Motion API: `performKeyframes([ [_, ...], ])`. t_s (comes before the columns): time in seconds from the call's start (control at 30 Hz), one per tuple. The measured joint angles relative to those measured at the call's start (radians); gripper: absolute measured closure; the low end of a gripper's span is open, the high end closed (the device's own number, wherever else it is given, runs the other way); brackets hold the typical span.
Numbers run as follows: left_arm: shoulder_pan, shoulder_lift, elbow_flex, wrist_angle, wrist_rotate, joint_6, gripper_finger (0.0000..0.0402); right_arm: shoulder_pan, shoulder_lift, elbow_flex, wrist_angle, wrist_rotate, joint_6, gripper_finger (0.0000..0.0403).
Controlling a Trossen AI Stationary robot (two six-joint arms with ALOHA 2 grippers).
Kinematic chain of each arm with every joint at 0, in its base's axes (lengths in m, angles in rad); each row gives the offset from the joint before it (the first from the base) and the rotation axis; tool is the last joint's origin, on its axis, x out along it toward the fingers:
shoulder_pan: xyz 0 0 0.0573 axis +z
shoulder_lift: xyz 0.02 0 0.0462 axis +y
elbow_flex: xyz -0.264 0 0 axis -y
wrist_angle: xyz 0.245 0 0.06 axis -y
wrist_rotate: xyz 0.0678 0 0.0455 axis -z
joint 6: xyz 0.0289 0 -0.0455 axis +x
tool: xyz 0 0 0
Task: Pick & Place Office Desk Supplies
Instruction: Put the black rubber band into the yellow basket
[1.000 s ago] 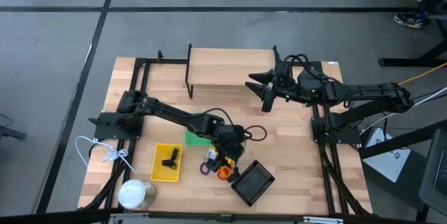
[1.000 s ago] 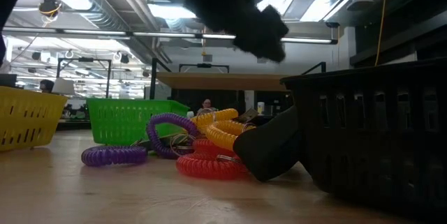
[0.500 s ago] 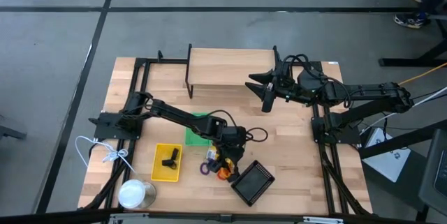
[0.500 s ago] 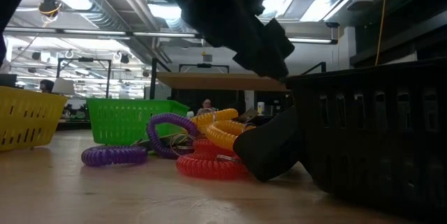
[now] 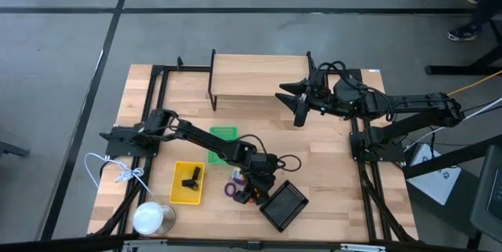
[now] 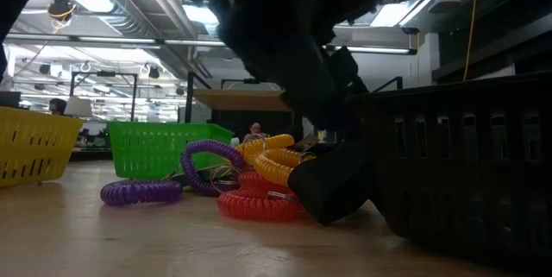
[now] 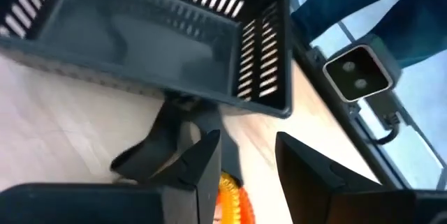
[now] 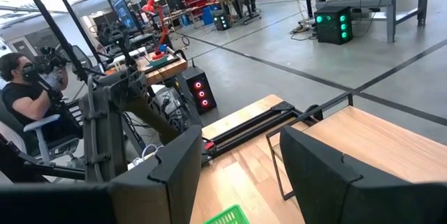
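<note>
The left gripper (image 5: 255, 191) is lowered over the heap of coiled loops beside the black mesh tray (image 5: 282, 204), its fingers (image 7: 202, 161) seen parted, with bare table and the end of an orange loop (image 7: 234, 203) between them; nothing is seen to be held. A black clip (image 7: 157, 147) lies just ahead of the fingertips, against the tray's wall, and the gripper appears to be set low so that either the clip or the loop can be taken; which of the two is meant cannot be told.

From table height, the nearest things are a purple loop (image 6: 141, 192) lying flat and a red-orange loop (image 6: 259, 205), with a second purple loop (image 6: 207, 160) and a yellow-orange one (image 6: 272, 166) piled behind them, touching.

The black mesh tray is seen to be empty, presumably the place meant for the clip. To its left, the yellow tray (image 5: 187, 183) holds one black clip (image 5: 190, 177). Farther back, the green tray (image 5: 221, 145) is partly covered by the left arm, and its contents cannot be made out.

Farthest off, the right gripper (image 5: 299, 107) is held clear above the table near the raised wooden shelf (image 5: 259, 78), fingers (image 8: 174, 172) apart and empty, evidently waiting.
</note>
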Motion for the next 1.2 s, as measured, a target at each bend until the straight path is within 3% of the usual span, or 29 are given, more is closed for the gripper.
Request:
performKeyframes([
  [0.23,0.008,0.001,0.001,0.005,-0.055,-0.001,0.0267,0.000,0.000,0.000,-0.001,-0.004,0.006,0.0206],
  [0.8,0.008,0.039,0.001,0.021,-0.017,-0.056,0.0271,0.000,0.000,0.000,-0.018,-0.003,0.015,0.0206],
  [1.03,0.008,0.055,0.002,0.021,0.002,-0.072,0.0289,0.000,0.000,0.000,-0.032,-0.002,0.015,0.0206],
  [1.2,0.009,0.055,0.002,0.030,-0.001,-0.069,0.0330,0.000,0.000,0.000,-0.036,0.000,0.015,0.0206],
])
